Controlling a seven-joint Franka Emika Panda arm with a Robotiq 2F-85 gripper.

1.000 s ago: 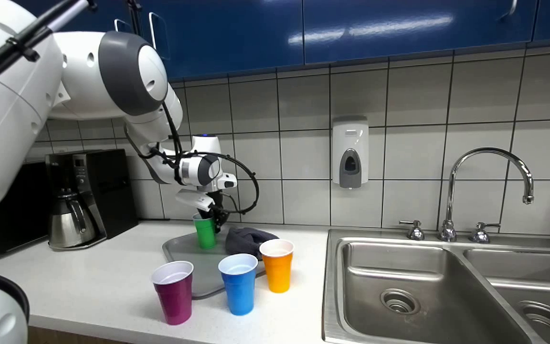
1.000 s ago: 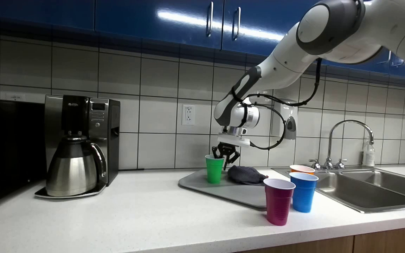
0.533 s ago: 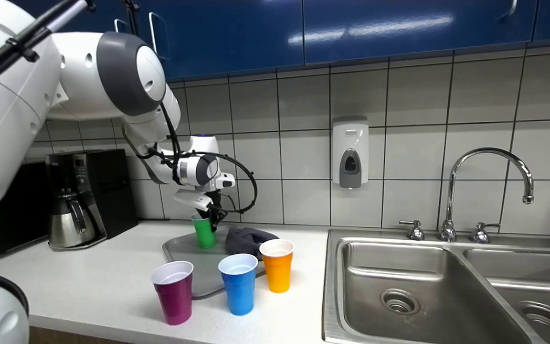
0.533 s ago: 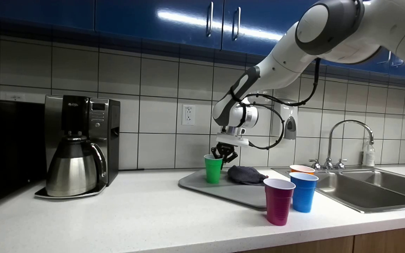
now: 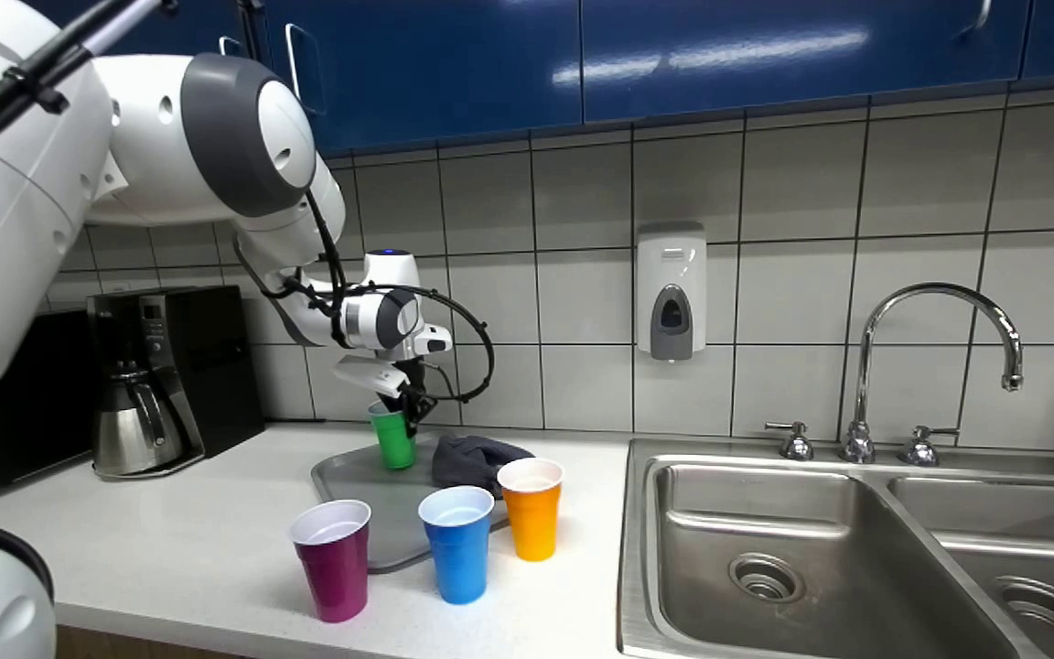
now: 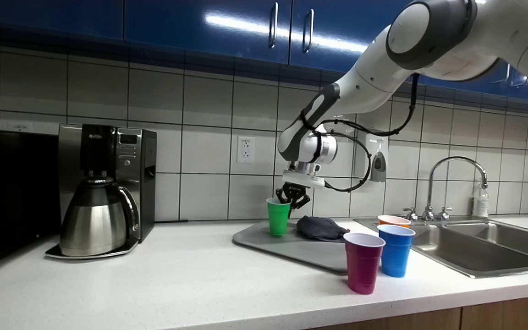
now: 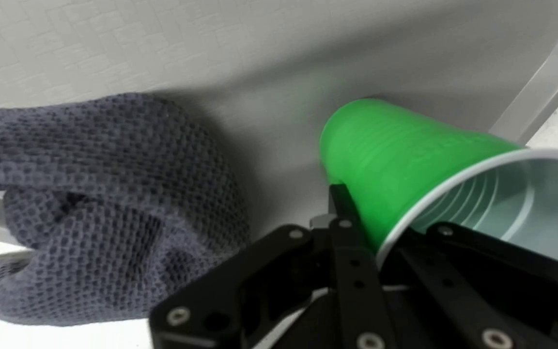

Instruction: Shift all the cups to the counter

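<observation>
The green cup (image 5: 395,441) is tilted slightly over the grey tray and also shows in an exterior view (image 6: 277,219) and the wrist view (image 7: 395,150). My gripper (image 5: 408,419) is shut on its wall, one finger outside (image 7: 344,208), the other inside the rim and partly hidden. The cup's base appears just above the tray. The purple-magenta cup (image 5: 335,567), the blue cup (image 5: 457,549) and the orange cup (image 5: 532,517) stand upright on the off-white counter (image 5: 170,540). In an exterior view, the blue cup (image 6: 396,254) partly hides the orange cup (image 6: 394,221).
The grey tray (image 6: 291,250) lies behind the three standing cups. A dark grey cloth (image 7: 104,203) is on it beside the green cup. A coffee maker with a steel pot (image 6: 94,224) stands along the wall. The steel sink (image 5: 765,513) is at the opposite end.
The gripper has shifted slightly toward the coffee maker, then risen a little, and the green cup has risen with it. The other cups have not moved.
</observation>
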